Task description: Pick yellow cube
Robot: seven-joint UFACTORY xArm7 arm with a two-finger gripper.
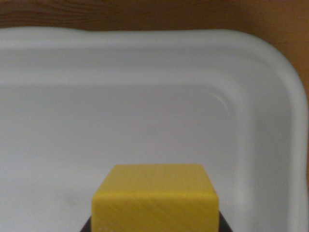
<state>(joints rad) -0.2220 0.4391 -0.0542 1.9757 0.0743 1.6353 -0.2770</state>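
Gripper (155, 227) mostly hidden, finger state unclear | yellow cube (155, 198) over white tray (270, 63)

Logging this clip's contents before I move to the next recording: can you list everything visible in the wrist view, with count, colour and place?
yellow cube: one, yellow with a faint wood grain on its near face, bottom centre of the wrist view, cut off by the lower edge.
tray: one, white plastic with rounded corners, fills most of the picture; its far rim and the rim on the wrist view's right show, and nothing else shows inside it.
table: one, brown wood, a strip along the top edge and in the upper corner on the wrist view's right.
hand: dark parts show at both lower corners of the cube; the fingertips themselves are hidden, so whether it grips the cube cannot be told.
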